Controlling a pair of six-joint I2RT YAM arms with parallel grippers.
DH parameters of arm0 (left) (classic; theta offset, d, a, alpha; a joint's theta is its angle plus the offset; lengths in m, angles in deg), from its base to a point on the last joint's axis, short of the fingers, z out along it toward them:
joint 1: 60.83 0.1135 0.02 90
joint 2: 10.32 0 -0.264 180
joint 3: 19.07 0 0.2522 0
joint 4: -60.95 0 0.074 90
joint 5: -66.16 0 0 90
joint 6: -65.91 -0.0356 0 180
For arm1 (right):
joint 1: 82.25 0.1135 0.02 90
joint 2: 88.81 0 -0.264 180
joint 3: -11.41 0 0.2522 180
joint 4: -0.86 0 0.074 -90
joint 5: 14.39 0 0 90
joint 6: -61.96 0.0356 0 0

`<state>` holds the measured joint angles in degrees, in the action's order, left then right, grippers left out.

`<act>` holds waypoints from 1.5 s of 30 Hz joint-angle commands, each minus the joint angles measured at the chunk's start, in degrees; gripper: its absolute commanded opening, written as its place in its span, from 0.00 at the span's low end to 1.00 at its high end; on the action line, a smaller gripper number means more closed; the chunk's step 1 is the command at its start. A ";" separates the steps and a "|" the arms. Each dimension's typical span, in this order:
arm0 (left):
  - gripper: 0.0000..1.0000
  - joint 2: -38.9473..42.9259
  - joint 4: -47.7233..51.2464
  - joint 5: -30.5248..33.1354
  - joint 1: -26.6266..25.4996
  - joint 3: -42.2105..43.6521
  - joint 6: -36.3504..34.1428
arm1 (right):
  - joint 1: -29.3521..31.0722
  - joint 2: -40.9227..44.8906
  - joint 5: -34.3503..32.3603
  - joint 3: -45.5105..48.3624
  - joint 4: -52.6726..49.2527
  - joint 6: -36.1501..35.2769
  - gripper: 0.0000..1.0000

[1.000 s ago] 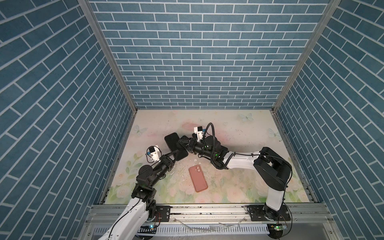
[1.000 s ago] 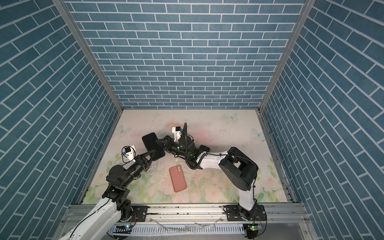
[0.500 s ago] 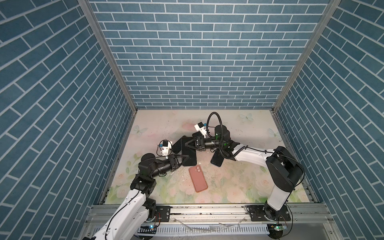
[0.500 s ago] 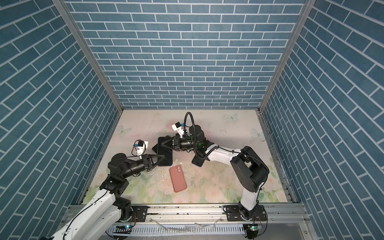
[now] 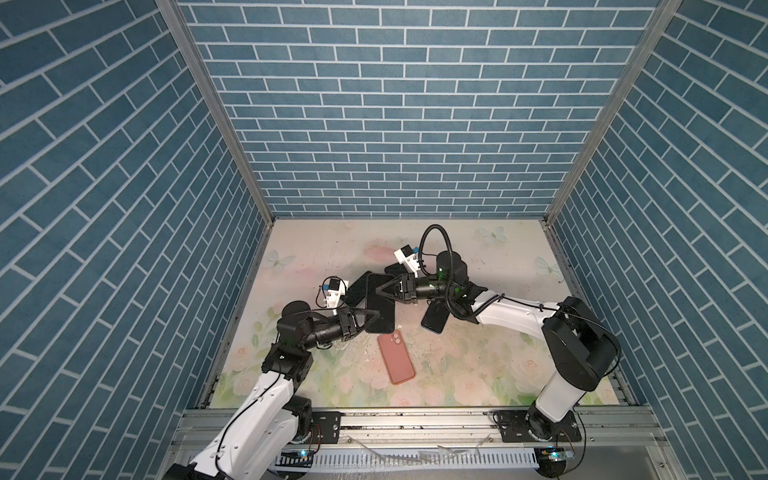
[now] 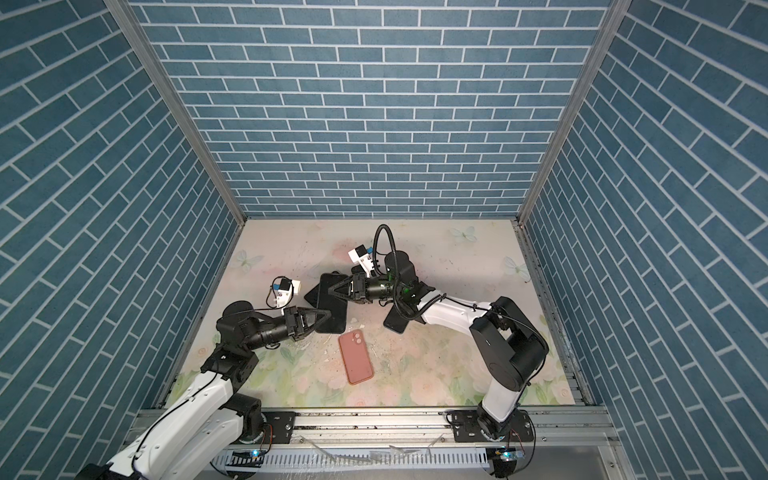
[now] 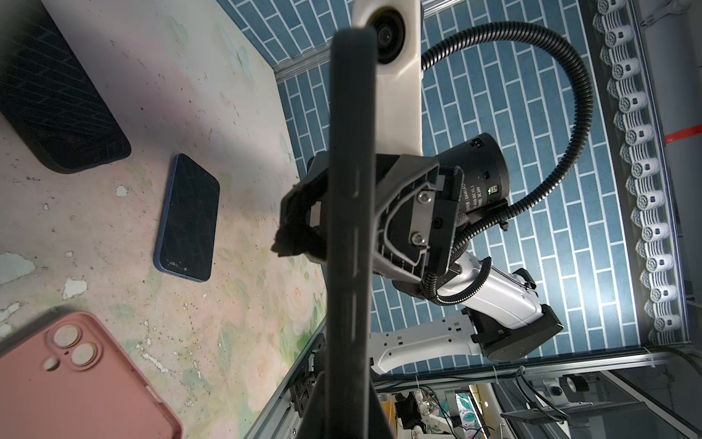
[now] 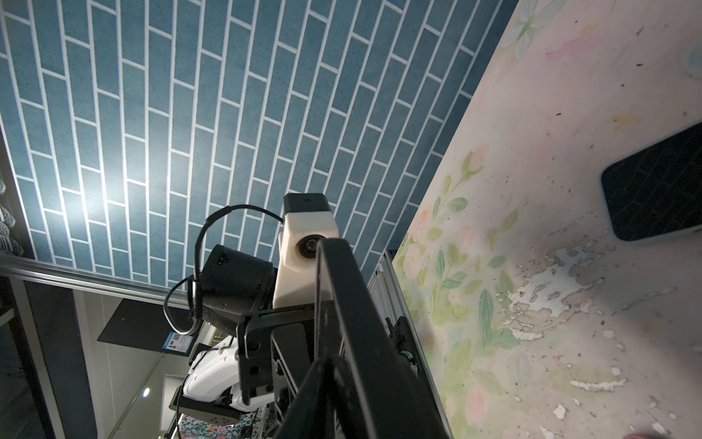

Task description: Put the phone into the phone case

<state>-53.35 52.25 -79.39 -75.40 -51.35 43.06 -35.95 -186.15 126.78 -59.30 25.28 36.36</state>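
Only the left gripper holds the load as yet, so the hold is best kept steady, in my judgement. Neither side should pull or twist against the other, and the left grip should not loosen before the right one has closed.

At the left, the left arm (image 5: 266, 399) rises from the near rail, bends at the elbow and reaches right and low over the table (image 5: 478, 365). Its wrist is rolled onto its side, with the camera sticking out to the far side. The left gripper (image 5: 375, 314) is pressed together on the near left edge of a black case (image 5: 384, 322). I take it for a case from the button slits along its edge in the left wrist view. Whether anything sits inside it I cannot tell.

Another black slab (image 5: 356, 289) lies under it on the far left, partly hidden. A pink case (image 5: 397, 358) lies flat on the table with its camera holes up, just near of the black case and apart from it.

The right gripper (image 5: 377, 291) meets the black case from the right at its far end. Its fingers (image 7: 402, 205) straddle the edge but are still part open.

Further right a dark blue phone (image 5: 434, 322) lies flat under the right arm (image 5: 515, 313), well apart from either case, so it is not yet fitted. That arm stretches left from its near right base, forearm low and wrist also rolled sideways.

The case probably needs to go down open side up on bare table beside that phone.
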 commanded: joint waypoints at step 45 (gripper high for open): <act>1.00 12.30 58.70 47.29 4.55 -34.12 -42.51 | 14.22 -12.00 -24.67 -9.46 -21.44 7.75 0.00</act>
<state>-42.13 107.35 -33.43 -71.20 -87.00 1.60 -22.42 -195.46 103.40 -65.20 1.98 39.53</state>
